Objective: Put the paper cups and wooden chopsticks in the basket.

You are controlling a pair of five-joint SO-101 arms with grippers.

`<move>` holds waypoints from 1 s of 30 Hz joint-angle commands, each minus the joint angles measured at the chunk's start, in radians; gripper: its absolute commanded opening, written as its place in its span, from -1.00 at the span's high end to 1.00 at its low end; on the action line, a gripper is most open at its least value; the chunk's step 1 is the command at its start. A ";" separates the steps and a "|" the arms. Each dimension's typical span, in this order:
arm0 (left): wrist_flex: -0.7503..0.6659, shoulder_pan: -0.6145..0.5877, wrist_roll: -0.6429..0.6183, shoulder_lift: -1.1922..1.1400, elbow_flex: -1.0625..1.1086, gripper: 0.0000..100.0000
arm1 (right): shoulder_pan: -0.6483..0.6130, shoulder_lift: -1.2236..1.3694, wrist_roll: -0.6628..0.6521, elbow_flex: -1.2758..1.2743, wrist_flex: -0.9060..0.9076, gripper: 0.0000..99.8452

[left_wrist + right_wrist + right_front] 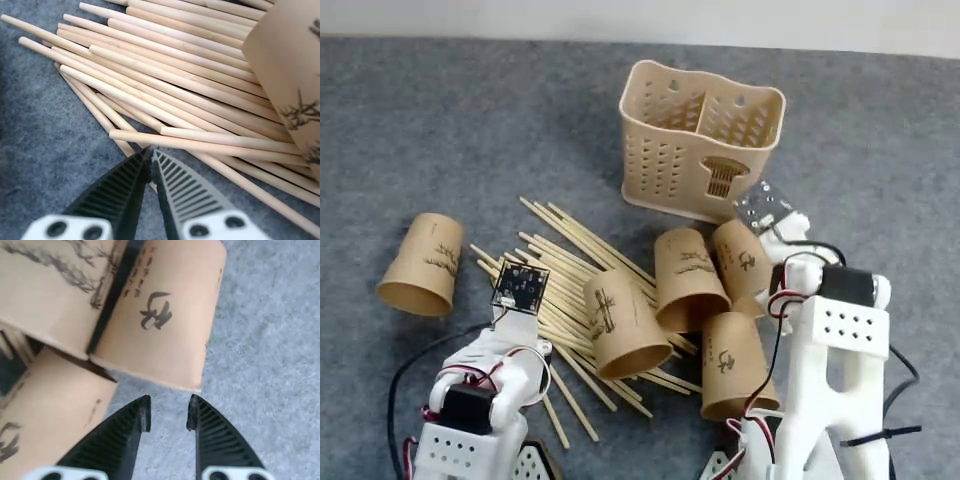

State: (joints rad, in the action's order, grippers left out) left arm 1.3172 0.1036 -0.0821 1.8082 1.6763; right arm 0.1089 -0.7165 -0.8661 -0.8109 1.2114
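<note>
Basket: the basket (665, 165) stands upright at the far side of the grey counter (470, 130), open on top, with two compartments.
Cups: five paper cups (688, 280) lie on their sides. One is off alone to the left, one lies on the sticks, and three are bunched by the right arm.
Chopsticks: the chopsticks (575, 275) are fanned loose on the counter in front of the basket.
Left pincer: the left pincer (151, 159) has its tips pressed together and holds nothing, right at the near stick ends.
Right pincer: the right pincer (168, 414) shows a narrow gap and holds nothing, just short of a marked cup (160, 315) at its rim.
Handling: the cups look light, thin and easy to crush or roll, so pinch the wall at the mouth. The sticks look stiff, smooth and prone to roll, so nip one mid-length.
</note>
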 commanded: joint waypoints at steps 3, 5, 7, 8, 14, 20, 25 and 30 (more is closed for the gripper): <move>0.005 0.012 -0.006 0.010 0.019 0.99 | 0.002 -0.035 -0.011 -0.067 -0.150 0.74; 0.005 0.012 -0.006 0.010 0.019 0.99 | 0.002 -0.036 -0.009 -0.091 -0.188 0.74; 0.005 0.012 -0.006 0.010 0.019 0.99 | 0.002 -0.036 -0.008 -0.105 -0.214 0.74; 0.005 0.012 -0.006 0.010 0.019 0.99 | 0.002 -0.036 -0.002 -0.105 -0.219 0.74; 0.005 0.012 -0.006 0.010 0.019 0.99 | -0.024 -0.036 0.110 -0.097 -0.225 0.74; 0.005 0.012 -0.006 0.010 0.019 0.99 | -0.097 -0.036 0.203 -0.097 -0.225 0.74; 0.005 0.012 -0.006 0.010 0.019 0.99 | -0.122 -0.038 0.279 -0.090 -0.237 0.78; 0.005 0.012 -0.006 0.010 0.019 0.99 | -0.130 -0.038 0.362 -0.071 -0.294 0.95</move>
State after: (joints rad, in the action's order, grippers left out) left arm 1.3172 0.1036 -0.0821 1.8082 1.6763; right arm -0.0077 -0.7165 -0.5485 -0.9244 0.9536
